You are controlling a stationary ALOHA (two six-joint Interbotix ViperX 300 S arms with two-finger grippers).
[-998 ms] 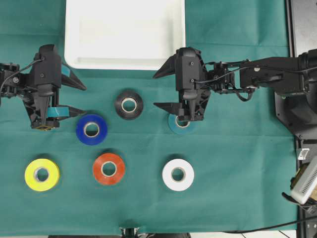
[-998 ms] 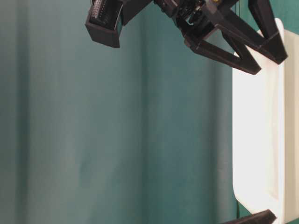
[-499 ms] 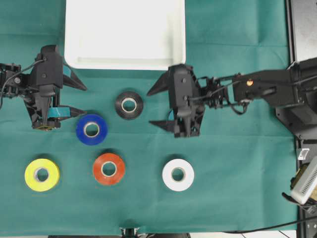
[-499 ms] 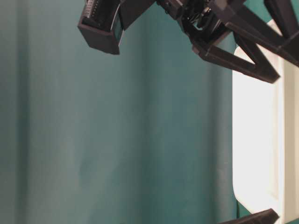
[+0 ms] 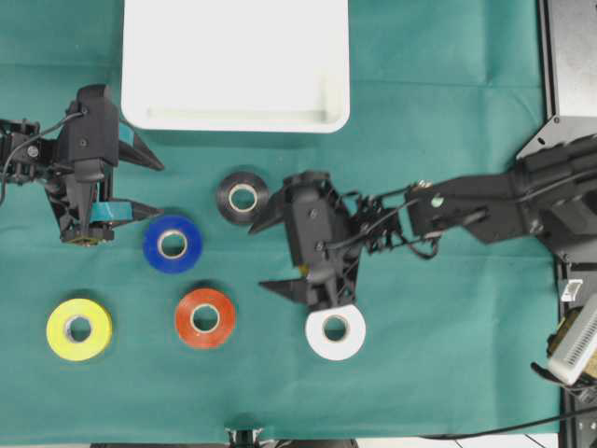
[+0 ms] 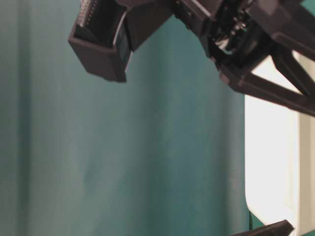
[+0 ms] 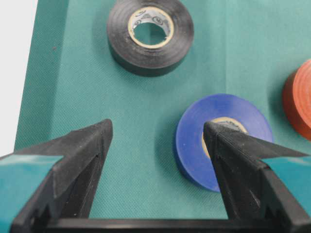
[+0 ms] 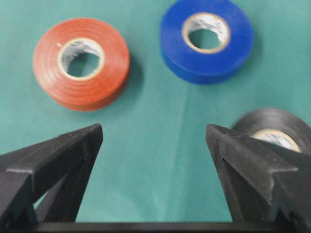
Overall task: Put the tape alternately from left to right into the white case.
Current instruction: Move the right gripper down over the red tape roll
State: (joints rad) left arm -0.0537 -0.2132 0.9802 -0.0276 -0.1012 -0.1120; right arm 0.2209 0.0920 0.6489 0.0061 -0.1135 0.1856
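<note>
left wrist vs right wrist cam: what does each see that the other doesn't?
Only the left wrist view shows a strip of the white case along its left edge; its orange roll is cut off at the right edge. Only the right wrist view shows that orange roll whole. Both show the blue roll, the black roll, though the right wrist view has it partly behind a finger, and the green cloth. Each looks out between open fingers, of the left end effector and the right end effector, holding nothing.
</note>
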